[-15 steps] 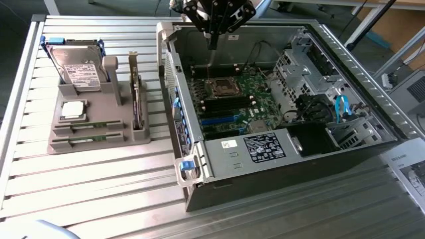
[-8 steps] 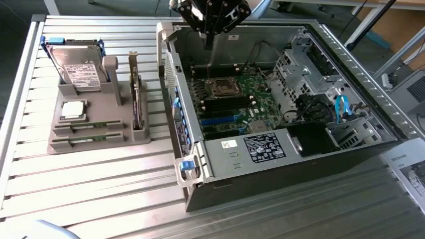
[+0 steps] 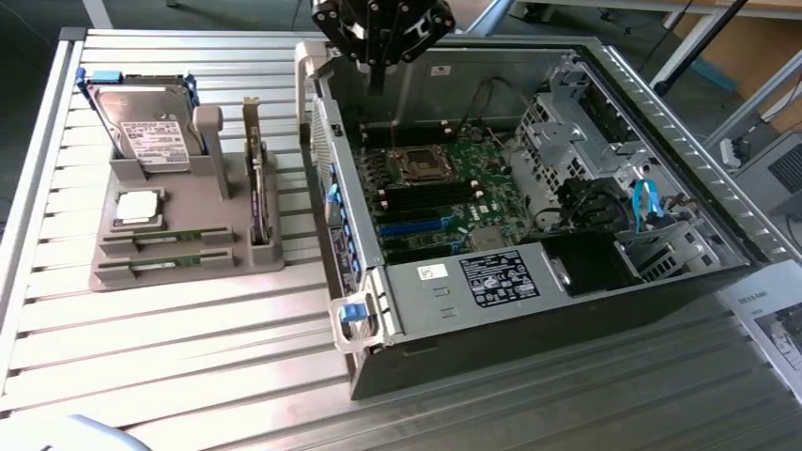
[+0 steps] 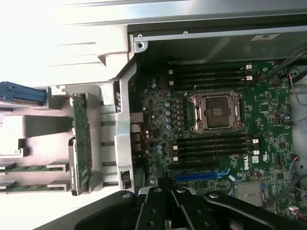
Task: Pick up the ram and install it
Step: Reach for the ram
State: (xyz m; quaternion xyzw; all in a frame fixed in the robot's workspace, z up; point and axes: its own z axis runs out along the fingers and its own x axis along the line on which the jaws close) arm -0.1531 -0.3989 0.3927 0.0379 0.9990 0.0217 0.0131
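Table (image 3: 188, 357), slatted metal. A grey holder (image 3: 188, 279) sits by its edge on the exterior view's left. An open PC case (image 3: 501, 310) lies beside it.

- Holder, near end: near ram (image 3: 165, 264) stands on its long edge in a slot. Second ram (image 3: 169, 239) stands parallel in the slot just behind. Both are seated and well apart from the gripper.
- Behind them: silver CPU (image 3: 138, 209), lying flat.
- Holder, far end: hard drive (image 3: 148, 127), upright, with blue rails.
- Holder edge nearest the case: dark card (image 3: 259, 202), standing on edge.
- Case: lying on its side, lid off. Green motherboard (image 3: 439, 207) is exposed, with a bare socket (image 3: 420, 167) toward the far end.
- Gripper (image 3: 376, 61): hangs over the far end of the case, above the motherboard and clear of it. Fingers pressed together, touching no part.
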